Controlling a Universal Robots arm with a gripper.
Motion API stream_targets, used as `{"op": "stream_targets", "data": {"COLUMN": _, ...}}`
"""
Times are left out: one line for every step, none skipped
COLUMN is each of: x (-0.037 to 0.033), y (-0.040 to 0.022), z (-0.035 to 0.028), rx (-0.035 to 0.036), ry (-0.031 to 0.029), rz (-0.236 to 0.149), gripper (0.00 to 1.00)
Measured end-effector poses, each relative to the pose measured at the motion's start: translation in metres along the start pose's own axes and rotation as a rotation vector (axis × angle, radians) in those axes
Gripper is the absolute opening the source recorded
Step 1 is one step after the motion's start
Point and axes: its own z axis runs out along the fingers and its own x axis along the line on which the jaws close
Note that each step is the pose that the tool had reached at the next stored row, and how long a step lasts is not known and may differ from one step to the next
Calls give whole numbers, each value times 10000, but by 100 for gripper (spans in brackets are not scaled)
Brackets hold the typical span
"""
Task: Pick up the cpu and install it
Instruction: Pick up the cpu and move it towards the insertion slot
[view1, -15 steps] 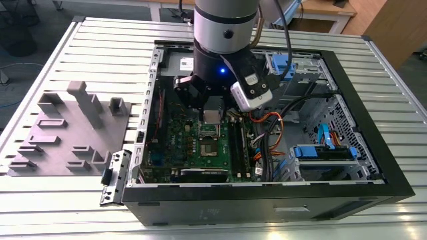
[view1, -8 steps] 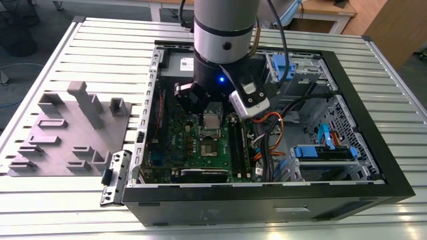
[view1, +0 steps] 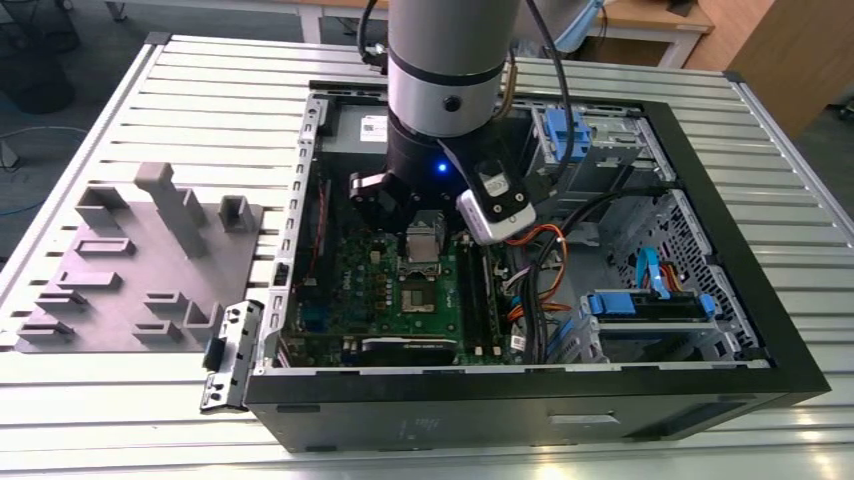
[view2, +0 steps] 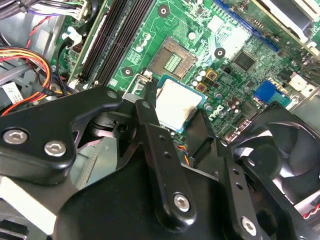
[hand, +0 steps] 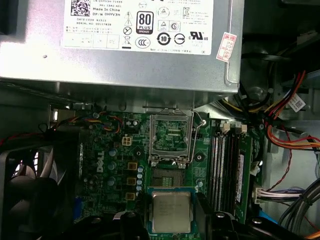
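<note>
Presently, the arm stands over the open computer case (view1: 747, 330), which rests on the slatted metal surface (view1: 200, 90). The pincer (view2: 176, 112) is closed on the cpu (view2: 175, 102): in both wrist views one black finger (view2: 149, 97) bears on each of two opposite edges of the chip, pale metal top facing up. The cpu is held clear of the green circuit board (view1: 360, 290), above it and not seated. In the exterior view the bare socket (view1: 420, 300) lies at 6 o'clock of the chip, near but apart from it. In the first wrist view the shiny socket frame (hand: 170, 134) sits just beside the socket, between it and the grey box with a white label (hand: 125, 65). Dark memory slots (hand: 222, 170) run alongside the socket. A black fan (view2: 280, 150) sits near the pincer. A grey moulded fixture (view1: 134, 260) lies on the surface at 9 o'clock of the case, on the exterior view's left.
</note>
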Motion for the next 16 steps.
{"op": "stream_targets", "data": {"x": 0, "y": 0, "z": 0, "rx": 0, "ry": 0, "rz": 1, "gripper": 47}}
{"op": "stream_targets", "data": {"x": 0, "y": 0, "z": 0, "rx": -1, "ry": 0, "rz": 0, "gripper": 47}}
{"op": "stream_targets", "data": {"x": 0, "y": 0, "z": 0, "rx": 0, "ry": 1, "rz": 0, "gripper": 47}}
{"op": "stream_targets", "data": {"x": 0, "y": 0, "z": 0, "rx": 0, "ry": 1, "rz": 0, "gripper": 47}}
{"op": "stream_targets", "data": {"x": 0, "y": 3, "z": 1, "rx": -2, "ry": 0, "rz": 1, "gripper": 47}}
{"op": "stream_targets", "data": {"x": 0, "y": 10, "z": 2, "rx": -3, "ry": 0, "rz": 2, "gripper": 47}}
{"op": "stream_targets", "data": {"x": -1, "y": 16, "z": 3, "rx": -2, "ry": 0, "rz": 1, "gripper": 47}}
{"op": "stream_targets", "data": {"x": -1, "y": 18, "z": 3, "rx": -2, "ry": 1, "rz": 0, "gripper": 47}}
{"op": "stream_targets", "data": {"x": -1, "y": 18, "z": 3, "rx": -1, "ry": 1, "rz": -1, "gripper": 47}}
{"op": "stream_targets", "data": {"x": -1, "y": 18, "z": 3, "rx": -1, "ry": 1, "rz": -2, "gripper": 47}}
{"op": "stream_targets", "data": {"x": -1, "y": 19, "z": 4, "rx": -1, "ry": 1, "rz": 0, "gripper": 47}}
{"op": "stream_targets", "data": {"x": -1, "y": 19, "z": 4, "rx": -1, "ry": 1, "rz": 0, "gripper": 47}}
{"op": "stream_targets", "data": {"x": -1, "y": 20, "z": 5, "rx": 0, "ry": 2, "rz": 0, "gripper": 47}}
{"op": "stream_targets", "data": {"x": -1, "y": 20, "z": 14, "rx": -2, "ry": 1, "rz": 0, "gripper": 47}}
{"op": "stream_targets", "data": {"x": -1, "y": 20, "z": 29, "rx": -2, "ry": 0, "rz": 0, "gripper": 47}}
{"op": "stream_targets", "data": {"x": -1, "y": 19, "z": 40, "rx": -1, "ry": 1, "rz": 0, "gripper": 47}}
